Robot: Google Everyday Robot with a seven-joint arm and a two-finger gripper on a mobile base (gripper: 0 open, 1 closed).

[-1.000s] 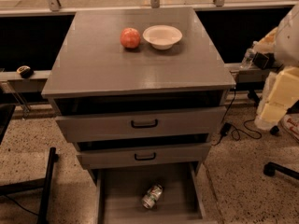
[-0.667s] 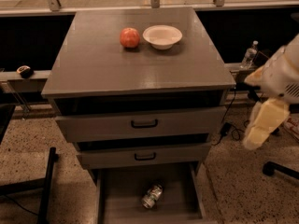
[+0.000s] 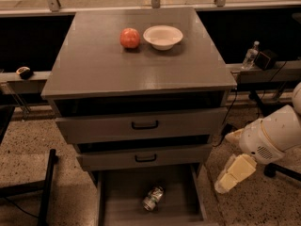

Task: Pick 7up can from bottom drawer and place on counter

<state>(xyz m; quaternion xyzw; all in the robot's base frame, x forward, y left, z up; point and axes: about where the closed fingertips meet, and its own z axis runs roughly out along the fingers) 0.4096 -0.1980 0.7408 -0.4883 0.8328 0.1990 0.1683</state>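
The 7up can (image 3: 153, 197) lies on its side on the floor of the open bottom drawer (image 3: 124, 206), near its middle. The counter (image 3: 94, 65) is the grey cabinet top above the two upper drawers. My gripper (image 3: 231, 174) hangs at the lower right on the white arm (image 3: 273, 133), beside the cabinet and to the right of the bottom drawer, well apart from the can.
A red-orange apple (image 3: 130, 37) and a white bowl (image 3: 163, 36) stand at the back of the counter. A water bottle (image 3: 250, 55) and a dark box (image 3: 266, 59) sit on the ledge at right. A black frame (image 3: 47, 182) stands at lower left.
The arm and gripper have moved down along the cabinet's right side, from counter height to the level of the lower drawers. The can has not moved.
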